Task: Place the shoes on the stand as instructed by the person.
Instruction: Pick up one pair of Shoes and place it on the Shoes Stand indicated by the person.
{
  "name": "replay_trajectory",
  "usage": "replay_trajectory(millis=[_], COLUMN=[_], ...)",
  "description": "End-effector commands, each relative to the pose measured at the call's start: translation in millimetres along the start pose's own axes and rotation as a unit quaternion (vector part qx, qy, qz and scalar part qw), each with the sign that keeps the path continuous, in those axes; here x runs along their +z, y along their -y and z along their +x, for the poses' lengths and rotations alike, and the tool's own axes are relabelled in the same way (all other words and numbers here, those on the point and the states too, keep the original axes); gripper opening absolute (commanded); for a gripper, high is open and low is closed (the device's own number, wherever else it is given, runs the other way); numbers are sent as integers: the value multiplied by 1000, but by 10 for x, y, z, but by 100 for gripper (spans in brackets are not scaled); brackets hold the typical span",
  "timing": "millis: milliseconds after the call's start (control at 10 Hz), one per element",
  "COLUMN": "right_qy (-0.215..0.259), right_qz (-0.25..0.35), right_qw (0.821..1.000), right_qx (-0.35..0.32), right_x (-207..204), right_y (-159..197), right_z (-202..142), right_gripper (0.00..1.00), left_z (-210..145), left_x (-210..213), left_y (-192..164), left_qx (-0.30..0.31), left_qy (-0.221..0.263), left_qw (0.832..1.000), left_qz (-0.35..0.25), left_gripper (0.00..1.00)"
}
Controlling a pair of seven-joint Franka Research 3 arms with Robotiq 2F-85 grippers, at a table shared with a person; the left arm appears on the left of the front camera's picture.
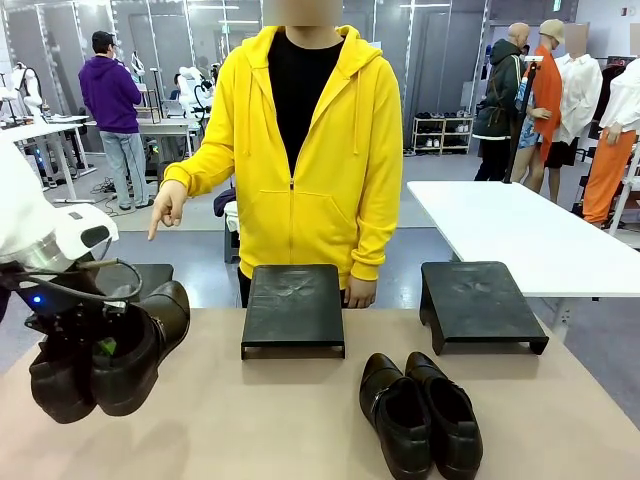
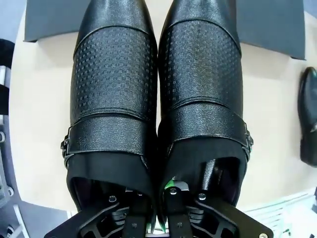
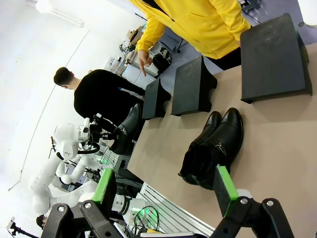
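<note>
My left gripper (image 1: pixel 100 350) hangs above the table's left side, shut on the adjoining inner walls of one pair of black shoes (image 1: pixel 125 345). In the left wrist view these shoes (image 2: pixel 158 89) lie side by side, toes pointing away from the gripper (image 2: pixel 161 198). A second pair of shoes (image 1: pixel 420 415) rests on the table at front right. The person (image 1: pixel 300 130) in yellow points a finger (image 1: pixel 165 210) down toward the left stand (image 1: pixel 145 275), partly hidden behind my arm. My right gripper (image 3: pixel 163 191) is open, well back from the second pair (image 3: pixel 213 148).
A middle stand (image 1: pixel 293 305) and a right stand (image 1: pixel 480 300) line the far edge of the tan table (image 1: pixel 250 420). The person's other hand (image 1: pixel 360 292) rests by the middle stand. A white table (image 1: pixel 520 230) stands beyond, at the right.
</note>
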State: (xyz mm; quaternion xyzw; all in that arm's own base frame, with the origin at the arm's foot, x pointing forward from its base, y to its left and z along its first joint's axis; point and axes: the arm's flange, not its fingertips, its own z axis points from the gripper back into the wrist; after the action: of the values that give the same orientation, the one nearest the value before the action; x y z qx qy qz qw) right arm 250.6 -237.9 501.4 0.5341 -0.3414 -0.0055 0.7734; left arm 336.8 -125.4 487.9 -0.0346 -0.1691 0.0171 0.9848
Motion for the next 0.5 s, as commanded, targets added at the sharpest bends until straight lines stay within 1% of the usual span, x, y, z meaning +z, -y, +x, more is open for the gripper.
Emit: replay_trajectory(millis=[0, 400], right_qy=[2, 2], right_qz=[4, 4], right_qw=[1000, 1000], right_qx=[8, 8], right_x=[24, 24], right_y=[-11, -11], right_z=[8, 8], right_gripper=[100, 100], left_z=[-7, -7], left_x=[-66, -66], left_y=[32, 32], left_qx=[8, 8], left_qy=[-8, -8], left_qw=[1000, 1000], left_qz=[3, 3], left_gripper=[0, 0])
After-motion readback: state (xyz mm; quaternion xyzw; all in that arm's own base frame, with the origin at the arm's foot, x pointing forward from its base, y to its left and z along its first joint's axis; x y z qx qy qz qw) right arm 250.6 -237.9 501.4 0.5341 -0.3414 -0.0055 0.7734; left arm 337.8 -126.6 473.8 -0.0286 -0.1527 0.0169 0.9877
